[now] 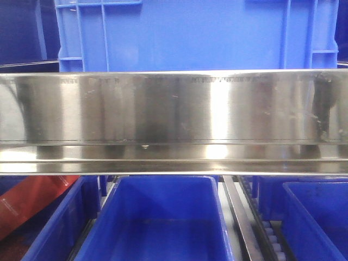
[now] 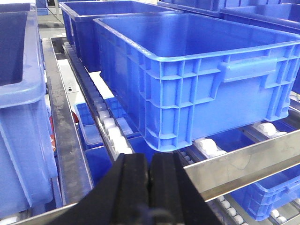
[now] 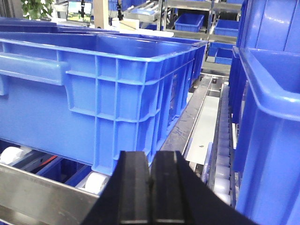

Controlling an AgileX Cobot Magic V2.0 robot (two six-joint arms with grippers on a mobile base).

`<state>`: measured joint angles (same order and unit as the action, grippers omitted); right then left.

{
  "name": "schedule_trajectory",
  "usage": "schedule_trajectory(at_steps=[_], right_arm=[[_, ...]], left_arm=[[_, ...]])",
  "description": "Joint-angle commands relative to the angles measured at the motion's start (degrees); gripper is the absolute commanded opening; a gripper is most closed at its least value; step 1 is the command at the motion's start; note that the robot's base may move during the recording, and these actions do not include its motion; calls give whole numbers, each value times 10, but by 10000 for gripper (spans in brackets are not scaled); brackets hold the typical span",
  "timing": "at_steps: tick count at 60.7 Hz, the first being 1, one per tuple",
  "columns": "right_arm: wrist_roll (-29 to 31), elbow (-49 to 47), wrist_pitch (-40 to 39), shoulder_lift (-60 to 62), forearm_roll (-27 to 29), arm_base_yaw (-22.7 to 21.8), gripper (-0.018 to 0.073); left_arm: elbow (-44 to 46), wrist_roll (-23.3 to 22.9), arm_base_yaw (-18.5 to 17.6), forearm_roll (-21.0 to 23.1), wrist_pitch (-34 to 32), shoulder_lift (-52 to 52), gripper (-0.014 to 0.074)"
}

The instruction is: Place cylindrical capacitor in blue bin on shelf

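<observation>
Both tools, left tool (image 2: 149, 176) and right tool (image 3: 152, 180), are pressed closed and empty, near the blue bin (image 2: 187, 70) on the shelf (image 1: 174, 109).

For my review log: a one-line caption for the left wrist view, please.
Left gripper, shut and empty, faces a blue bin resting on the shelf's rollers; no capacitor visible.

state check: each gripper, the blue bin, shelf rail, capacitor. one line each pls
left gripper: shut, nothing visible between the pads.
right gripper: shut, nothing visible between the pads.
blue bin: upright on the rollers, looks empty inside.
shelf rail: level, spans the front view.
cylindrical capacitor: not visible in any view.
</observation>
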<state>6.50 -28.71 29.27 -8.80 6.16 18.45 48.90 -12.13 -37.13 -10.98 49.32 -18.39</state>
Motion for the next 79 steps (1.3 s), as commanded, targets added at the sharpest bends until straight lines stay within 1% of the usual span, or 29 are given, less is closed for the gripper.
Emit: schedule_trajectory(at_steps=[1,38,42,43,46,51,52,55,58,60,66,70,73,79], right_arm=[[-1,2,-20,3,-5,-2,-162],[-1,2,-21,3,-5,-2,-162],[-1,2,-21,3,-5,-2,-162],[-1,2,-21,3,-5,-2,-162],[-1,2,-21,3,-5,-2,-162],[-1,2,-21,3,-5,-2,-162],[-1,2,-21,3,-5,-2,-162],[-1,2,-21,3,-5,-2,-162],[-1,2,-21,3,-5,-2,-162],[-1,2,-21,3,-5,-2,-162],[-1,2,-21,3,-5,-2,-162],[-1,2,-21,3,-5,-2,-162],[-1,2,-21,3,-5,-2,-162],[-1,2,-21,3,-5,-2,-162]], left_arm=[[0,-5,-1,-3,-6,4,-111],[0,-5,-1,-3,-6,4,-111],[-2,-5,1,7,-6,4,-111],[-4,-5,5,16,-7,4,-111],[-9,-5,22,39,-16,4,-111],[-32,21,60,43,-54,11,-111],[-38,29,77,43,-68,14,-111],[-64,43,105,49,-105,26,-111],[-97,62,142,55,-160,41,-111],[-123,65,163,57,-195,53,-111],[-201,65,213,59,-279,88,-111],[-245,65,239,59,-312,111,-111],[-297,65,261,66,-337,133,-111],[-371,65,288,78,-377,162,-111]])
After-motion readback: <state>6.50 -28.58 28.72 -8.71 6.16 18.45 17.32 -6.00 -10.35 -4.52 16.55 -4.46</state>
